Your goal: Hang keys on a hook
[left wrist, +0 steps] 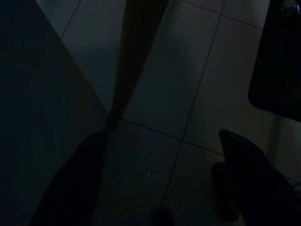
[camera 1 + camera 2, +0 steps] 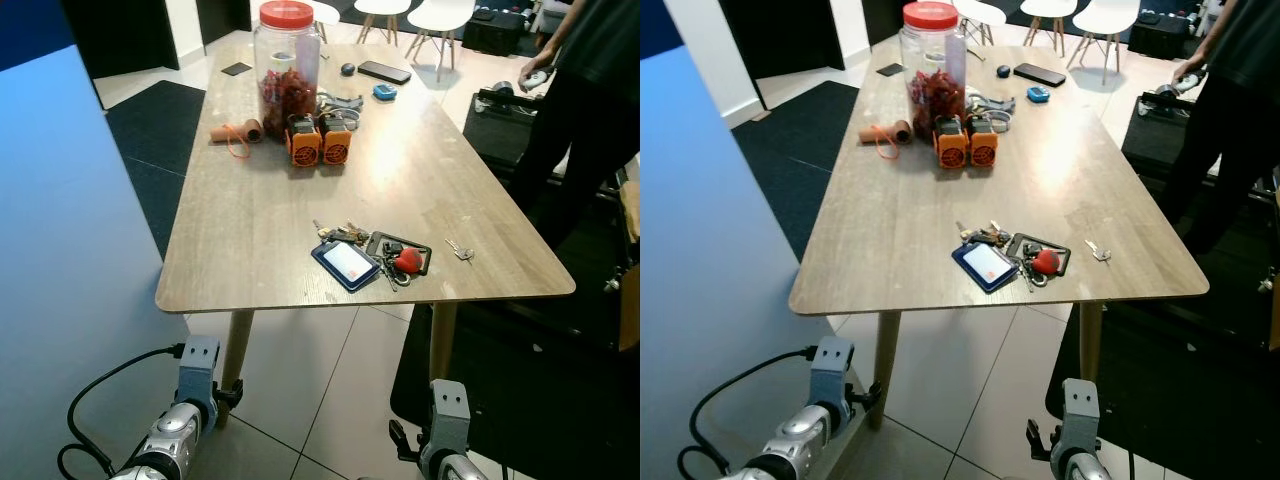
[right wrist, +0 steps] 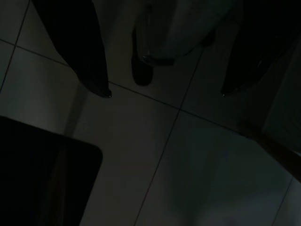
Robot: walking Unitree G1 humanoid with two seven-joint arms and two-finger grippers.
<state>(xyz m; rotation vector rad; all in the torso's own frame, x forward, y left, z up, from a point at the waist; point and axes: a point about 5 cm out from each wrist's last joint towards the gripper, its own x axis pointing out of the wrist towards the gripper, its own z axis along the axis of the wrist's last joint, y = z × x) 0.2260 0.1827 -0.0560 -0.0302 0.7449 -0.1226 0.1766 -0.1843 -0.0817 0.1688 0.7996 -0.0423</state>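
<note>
Now your bunch of metal keys with a blue card holder [image 2: 352, 256] lies on the wooden desk [image 2: 260, 220]; left hand [image 1: 160, 188] and right hand [image 3: 164, 92] hang open.

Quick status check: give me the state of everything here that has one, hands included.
key bunch: flat on the table, not held
single key: loose, apart from the bunch
jar: upright, red lid on
left hand: open, low over the floor
right hand: open, low over the floor
</note>
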